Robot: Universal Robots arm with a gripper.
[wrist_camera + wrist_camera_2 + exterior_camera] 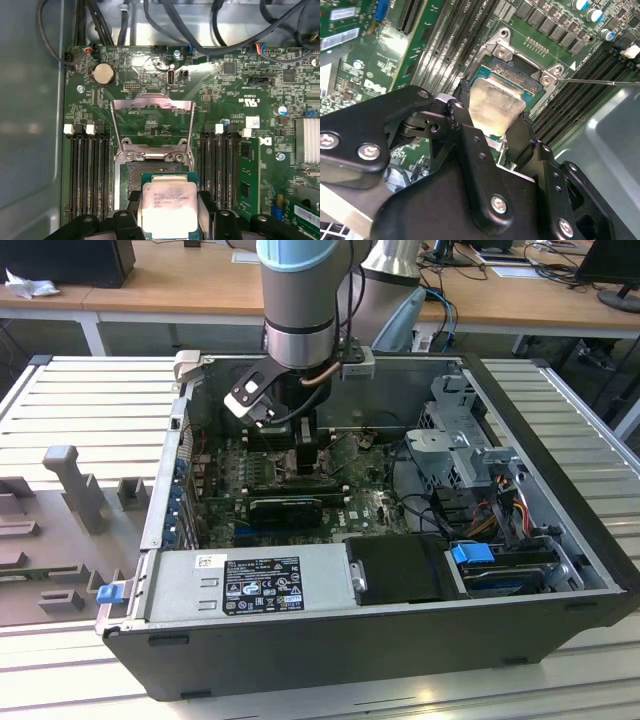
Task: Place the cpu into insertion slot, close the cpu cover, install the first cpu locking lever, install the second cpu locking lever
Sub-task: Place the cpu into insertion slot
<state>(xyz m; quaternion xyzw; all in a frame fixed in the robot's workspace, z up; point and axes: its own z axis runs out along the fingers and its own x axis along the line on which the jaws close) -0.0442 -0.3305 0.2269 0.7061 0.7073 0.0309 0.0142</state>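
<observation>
fig. — cpu placement, chip poised over the socket. the gripper [169, 212] held the cpu [169, 202] by two opposite edges, its jaws set wide across the chip, whose silvery lid faced up in both wrist views. the chip hung just over the near part of the insertion slot [134, 172] and appeared not yet seated, since dark contact field showed beyond its far edge. the cpu cover [151, 104] stood swung open behind the slot, out of the way of a descent. in the second wrist view a thin metal rod [600, 81], judged to be a locking lever, lay off to one side of the socket surround. in the exterior view the gripper [308, 445] reached down into the open computer case [400, 640].

judgement: a good placement would call for squaring the chip's edges with the slot's rim and lowering it straight and level. any sideways slide could bend the fine contacts. the fingers [206, 202] had little room beside the memory slots [87, 170], so release was best made only once the chip lay flat.
</observation>
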